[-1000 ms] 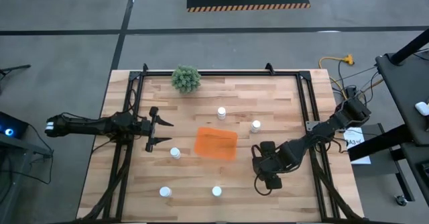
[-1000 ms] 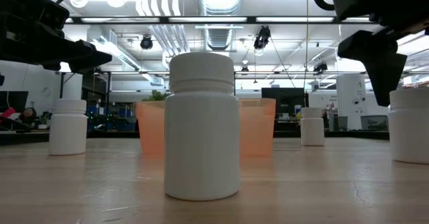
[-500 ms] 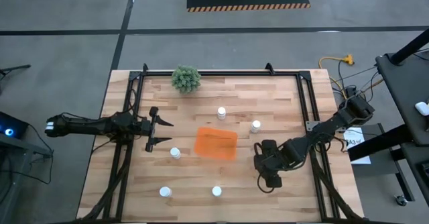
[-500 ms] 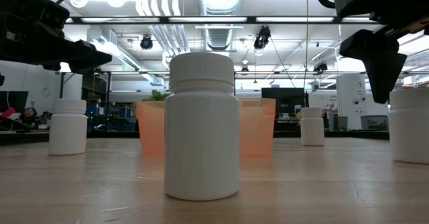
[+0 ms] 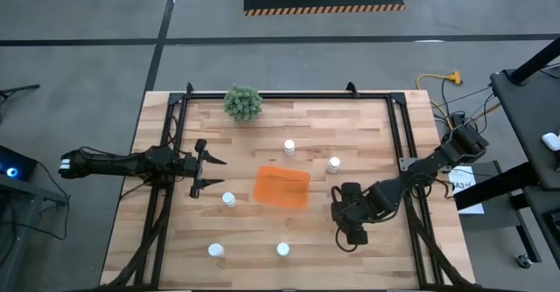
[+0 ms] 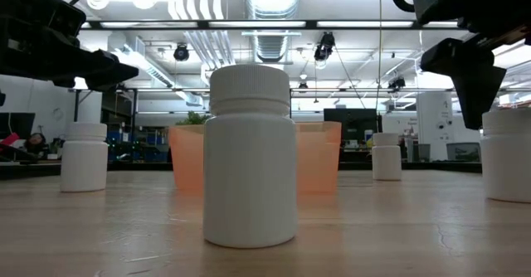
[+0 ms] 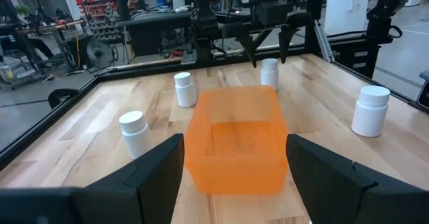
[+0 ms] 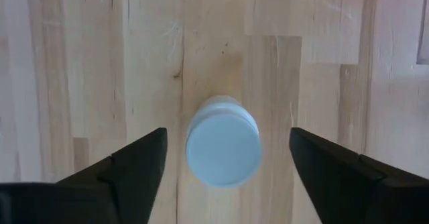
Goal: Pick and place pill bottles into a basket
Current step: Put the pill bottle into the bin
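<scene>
The right gripper (image 5: 343,236) hangs over the front right part of the pale wooden plank table (image 5: 367,135), pointing straight down. Its two dark fingers (image 8: 131,167) are spread wide and hold nothing. Directly beneath, in the right wrist view, a small round white-capped pill bottle (image 8: 222,149) stands upright on the wood, centred in the gap between the fingers, with clear space on either side of the cap. In the high view this bottle is hidden under the gripper.

The left gripper (image 5: 210,175) waits at the table's left side, level and facing the shallow bright orange rectangular plastic basket (image 5: 282,186). Its fingers (image 7: 157,167) are also spread apart and empty, and in the left wrist view they frame the basket without touching it.

The basket lies near the table's middle. Five further pill bottles stand loose around it in the high view: one behind it (image 5: 289,147), one to its right rear (image 5: 333,163), one just off its left front corner (image 5: 228,199), one at the front centre (image 5: 283,249), and one at the front left (image 5: 215,250). No bottle lies in the basket. A small green bushy plant (image 5: 242,102) stands at the rear edge.
</scene>
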